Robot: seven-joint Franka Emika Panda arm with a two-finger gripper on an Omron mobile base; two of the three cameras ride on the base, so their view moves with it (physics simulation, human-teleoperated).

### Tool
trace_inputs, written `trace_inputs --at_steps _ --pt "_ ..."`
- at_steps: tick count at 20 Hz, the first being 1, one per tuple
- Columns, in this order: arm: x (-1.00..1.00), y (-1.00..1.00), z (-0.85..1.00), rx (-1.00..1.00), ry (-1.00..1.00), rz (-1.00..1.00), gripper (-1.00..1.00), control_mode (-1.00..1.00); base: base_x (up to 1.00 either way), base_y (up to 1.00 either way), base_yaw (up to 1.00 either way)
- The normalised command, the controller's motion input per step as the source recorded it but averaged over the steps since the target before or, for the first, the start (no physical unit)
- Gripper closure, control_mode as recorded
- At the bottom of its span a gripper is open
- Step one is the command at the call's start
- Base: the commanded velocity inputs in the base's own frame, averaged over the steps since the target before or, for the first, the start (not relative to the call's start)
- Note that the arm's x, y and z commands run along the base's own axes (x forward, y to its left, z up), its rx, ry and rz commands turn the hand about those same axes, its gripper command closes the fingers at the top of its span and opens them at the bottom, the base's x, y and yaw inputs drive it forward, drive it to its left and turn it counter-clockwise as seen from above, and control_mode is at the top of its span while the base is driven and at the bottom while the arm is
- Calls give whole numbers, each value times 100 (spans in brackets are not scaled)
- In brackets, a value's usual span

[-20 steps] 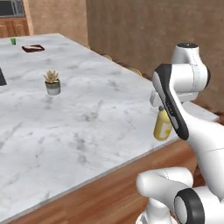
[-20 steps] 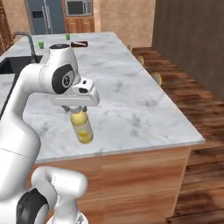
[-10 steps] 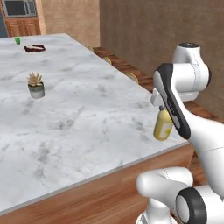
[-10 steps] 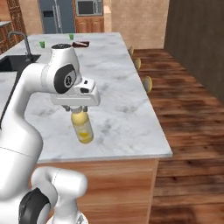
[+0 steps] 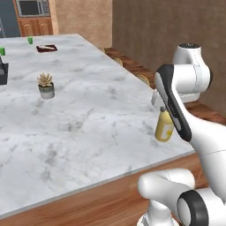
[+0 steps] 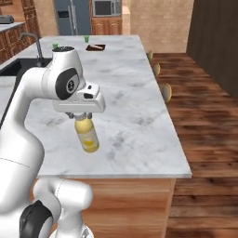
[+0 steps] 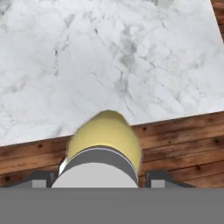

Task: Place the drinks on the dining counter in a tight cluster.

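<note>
Dining counter (image 5: 88, 119): white marble with grey veins, wooden sides, a broad bare stretch across the middle. Small potted succulent (image 5: 46, 85) on it toward the far left; a dark tray (image 5: 47, 48) and two green cups (image 5: 30, 40) at the far end. Black sink (image 6: 16, 66) with faucet (image 6: 30, 41) sunk in the counter's left part. Wood-plank floor (image 6: 204, 116) lies open to the right; round stools (image 6: 167, 92) tucked along that long edge. Steel fridge (image 6: 72, 17) and microwave (image 6: 106, 7) on the back wall.

Gripper (image 6: 82, 117) hangs over the near right corner of the marble, close to both edges. Jaws partly open, clamped on the neck of the yellow bottle (image 6: 87, 135), which hangs clear of the surface, slightly tilted. In the hand view the bottle (image 7: 105, 135) sits over the counter's wooden edge.

Since a second ago the base has driven, the whole scene shifting; grip unchanged
</note>
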Motion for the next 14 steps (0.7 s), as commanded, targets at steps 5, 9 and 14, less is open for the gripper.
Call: trace_inputs --at_steps 5,9,14 --pt "0 0 0 0 0 0 100 100 59 -17 33" --pt "0 0 0 0 0 0 100 100 66 -33 34" --pt "0 0 0 0 0 0 100 100 19 -13 11"
